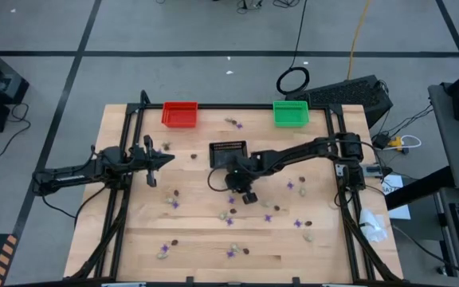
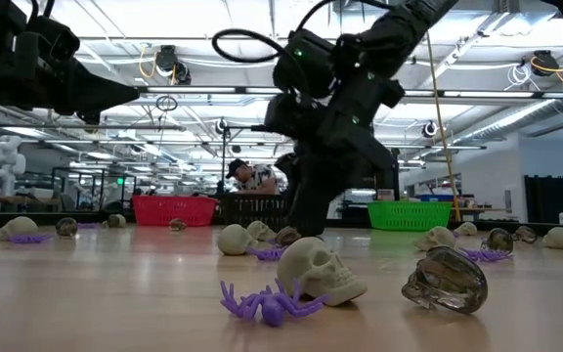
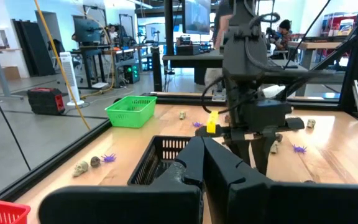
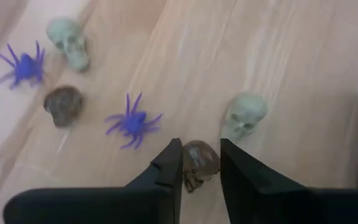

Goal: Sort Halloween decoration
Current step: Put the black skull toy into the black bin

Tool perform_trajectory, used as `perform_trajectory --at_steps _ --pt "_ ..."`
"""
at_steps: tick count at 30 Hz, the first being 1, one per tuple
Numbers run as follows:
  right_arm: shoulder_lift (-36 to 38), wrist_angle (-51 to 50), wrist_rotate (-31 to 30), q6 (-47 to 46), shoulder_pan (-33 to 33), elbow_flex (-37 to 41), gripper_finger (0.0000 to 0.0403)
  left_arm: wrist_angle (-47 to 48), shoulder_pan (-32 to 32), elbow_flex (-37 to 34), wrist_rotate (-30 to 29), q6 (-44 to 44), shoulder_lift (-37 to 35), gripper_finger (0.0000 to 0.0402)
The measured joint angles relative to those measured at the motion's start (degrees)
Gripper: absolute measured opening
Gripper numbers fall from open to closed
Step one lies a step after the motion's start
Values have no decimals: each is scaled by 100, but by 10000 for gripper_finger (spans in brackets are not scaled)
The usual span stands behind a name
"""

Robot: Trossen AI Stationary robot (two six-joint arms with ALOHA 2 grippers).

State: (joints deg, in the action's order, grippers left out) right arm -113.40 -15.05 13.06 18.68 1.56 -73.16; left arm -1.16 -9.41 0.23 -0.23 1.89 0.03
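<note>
1. Right gripper (image 4: 197, 163) is down near the middle of the wooden table (image 1: 134, 231), its two dark fingers clamped on a small dark brown translucent plastic skull (image 4: 199, 163).
2. Just beside that skull lies a pale beige skull (image 4: 245, 115); a purple spiky plastic spider (image 4: 132, 122) sits nearby.
3. More skulls and spiders are scattered across the table's front half and right side.
4. Left gripper (image 1: 166, 160) hangs with fingers closed and empty toward the table's left edge, short of the black mesh basket (image 1: 228, 152).

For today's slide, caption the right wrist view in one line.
Right gripper closing on a dark skull beside a pale skull and purple spider.
</note>
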Motion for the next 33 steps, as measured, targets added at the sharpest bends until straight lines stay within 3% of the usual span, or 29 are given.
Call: perform_trajectory --at_steps 8,14,23,33 --pt "1 -803 25 134 68 -819 65 0 0 2 0 0 0 5" --pt "9 -1251 -253 454 511 -1387 65 1 0 1 0 0 0 5" --pt "-190 -1373 -228 344 1495 -1443 65 1 0 0 0 0 0 5" --pt "-562 -1278 -103 -20 1608 -1441 75 1 0 0 0 0 0 5"
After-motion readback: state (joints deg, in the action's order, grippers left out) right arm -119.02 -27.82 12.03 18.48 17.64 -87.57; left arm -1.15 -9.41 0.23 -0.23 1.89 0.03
